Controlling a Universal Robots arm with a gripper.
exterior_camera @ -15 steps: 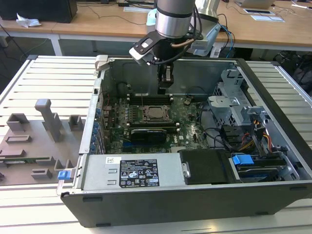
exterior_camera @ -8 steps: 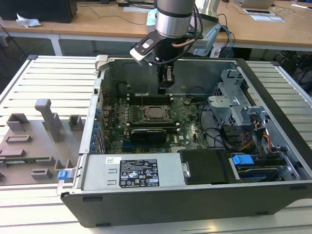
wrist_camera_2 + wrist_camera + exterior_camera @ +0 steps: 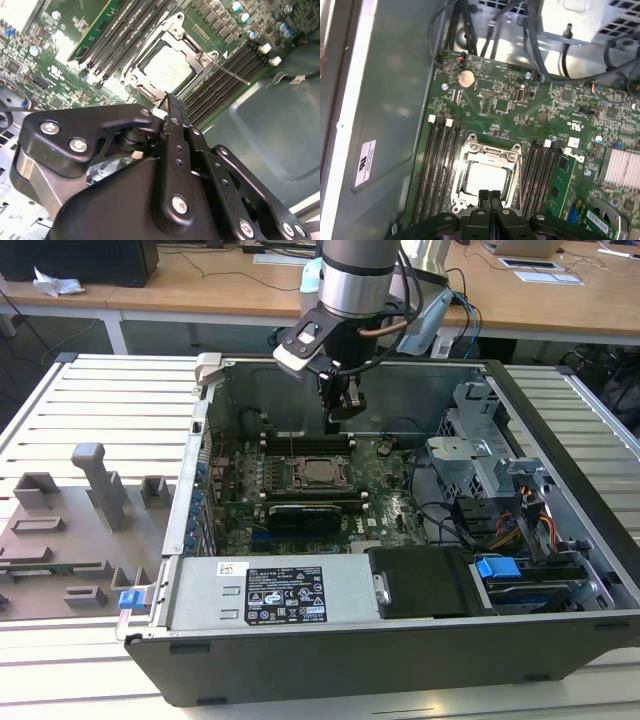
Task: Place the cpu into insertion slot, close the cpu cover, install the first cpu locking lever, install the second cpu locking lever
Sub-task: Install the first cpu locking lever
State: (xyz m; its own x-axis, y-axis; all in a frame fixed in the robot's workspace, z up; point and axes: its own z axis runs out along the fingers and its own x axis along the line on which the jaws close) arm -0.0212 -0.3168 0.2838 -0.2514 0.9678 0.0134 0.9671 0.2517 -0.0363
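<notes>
While the gripper (image 3: pixel 490 194) is hovering with its fingers pressed together and gripping nothing, the cpu (image 3: pixel 484 176) is sitting in its socket just beneath the fingertips, apart from them, with the cpu cover (image 3: pixel 471 149) lying flat around it. Black gripper housing is hiding the socket's near edge in both wrist views, and whether the thin locking lever (image 3: pixel 231 74) is latched is hard to tell. An open computer case (image 3: pixel 400 660) is resting on a slatted white table (image 3: pixel 90 390), with wooden desks (image 3: pixel 180 290) standing behind.
</notes>
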